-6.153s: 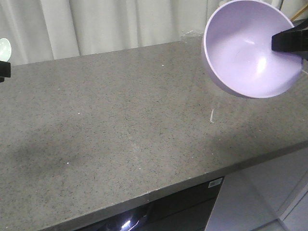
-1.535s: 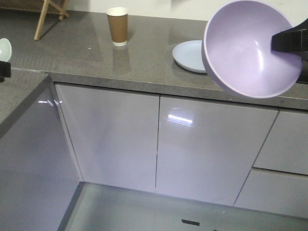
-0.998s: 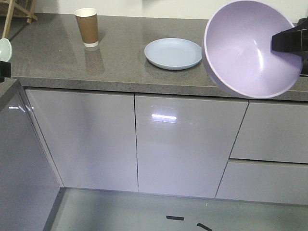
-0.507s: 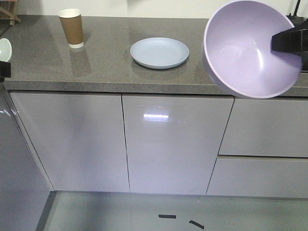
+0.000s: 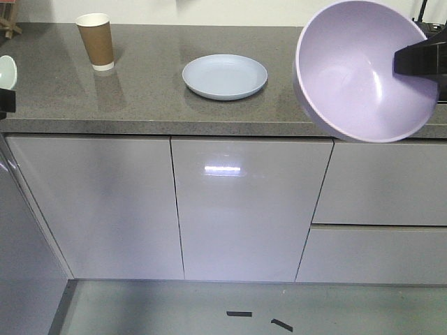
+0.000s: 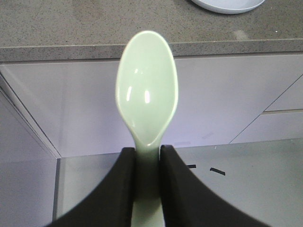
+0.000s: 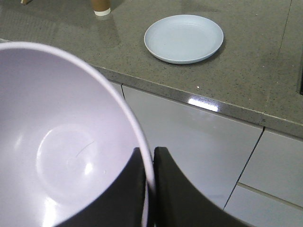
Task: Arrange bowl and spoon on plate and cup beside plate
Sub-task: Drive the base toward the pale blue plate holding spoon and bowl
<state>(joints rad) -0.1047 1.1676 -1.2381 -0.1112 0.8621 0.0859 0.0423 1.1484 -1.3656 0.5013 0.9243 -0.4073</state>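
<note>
While the plate (image 5: 224, 77) and cup (image 5: 95, 42) sit apart on the counter (image 5: 154, 105), the right gripper (image 7: 147, 158) pinches the bowl (image 5: 363, 70) by its rim and the left gripper (image 6: 147, 158) pinches the spoon (image 6: 147, 90) by its handle, both aloft.

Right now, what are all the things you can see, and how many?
bowl: one, pale purple, held tilted in the air
spoon: one, mint green, held by its handle
plate: one, light blue, on the countertop
cup: one, brown, upright on the countertop, apart from the plate
countertop: one, speckled grey, over the cabinets
cabinets: several fronts, pale grey, below
tape marks: two, black, on the floor
left gripper: one, black, shut on the spoon
right gripper: one, black, shut on the bowl's rim
</note>
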